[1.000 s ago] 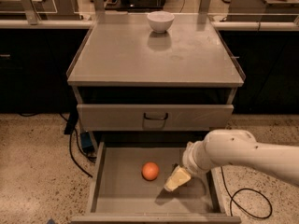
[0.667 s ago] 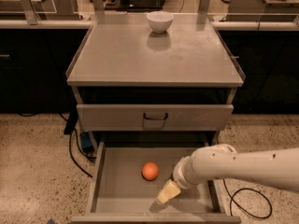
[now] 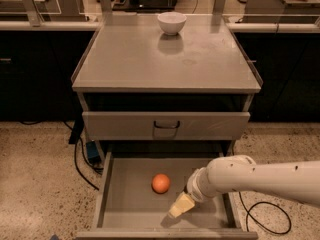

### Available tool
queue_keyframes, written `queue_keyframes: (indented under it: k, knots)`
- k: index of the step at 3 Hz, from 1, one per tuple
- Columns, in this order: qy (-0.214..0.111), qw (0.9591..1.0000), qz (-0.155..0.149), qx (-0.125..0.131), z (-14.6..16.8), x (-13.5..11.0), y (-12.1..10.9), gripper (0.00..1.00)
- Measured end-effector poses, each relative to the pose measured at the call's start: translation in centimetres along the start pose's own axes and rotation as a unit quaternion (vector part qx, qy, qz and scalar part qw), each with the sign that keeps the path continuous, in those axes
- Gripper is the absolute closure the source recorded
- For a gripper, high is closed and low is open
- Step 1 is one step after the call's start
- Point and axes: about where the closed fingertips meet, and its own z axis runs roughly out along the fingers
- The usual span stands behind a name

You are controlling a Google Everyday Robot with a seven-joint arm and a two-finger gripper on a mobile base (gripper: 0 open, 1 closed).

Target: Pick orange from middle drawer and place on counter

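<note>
Jaws: down inside the middle drawer [image 3: 125, 204], low over its floor, and I cannot tell whether they are wide or narrow, since only one pale wedge shows at the end of the arm [image 3: 250, 176].
Jaws relative to the orange: camera-right of the orange [image 3: 161, 183] and closer to the drawer's front lip, near it but clearly apart, with nothing held.
Just changed: a second ago the jaws sat further back, roughly level with the orange. They have since slid forward and a touch toward it, and over the last fraction of a second they have barely moved.
Orange: same spot on the drawer floor throughout, about mid-drawer, untouched and not rolling.
What that means: this looks like lining up rather than grabbing. The approach has settled beside the fruit, not over it, so the pick has not begun.
Next call: the jaws probably need to swing across to sit over or around the orange before closing, because a round smooth fruit can roll off on a glancing touch.
Surface: the counter [image 3: 130, 59] lies well behind and above the orange, broad and grey, and is where the fruit should end up.
Also up there: a white bowl [image 3: 171, 22] at the far edge, well away from the orange.
Progress: early, with the drawer open, the reach in, and no grasp yet.
</note>
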Motion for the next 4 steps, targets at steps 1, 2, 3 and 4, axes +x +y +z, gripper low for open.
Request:
queue_keyframes:
  k: [1,2,3,4]
  knots:
    - [-0.009,0.9998,0.004,-0.019,3.4,-0.4,-0.7,0.0]
    - [-0.05,0.9974,0.01,-0.052,9.2,-4.0,-1.8,0.0]
    - [-0.051,0.9967,0.003,-0.063,12.5,-5.9,-2.4,0.0]
    - [-0.051,0.9967,0.003,-0.063,12.5,-5.9,-2.4,0.0]
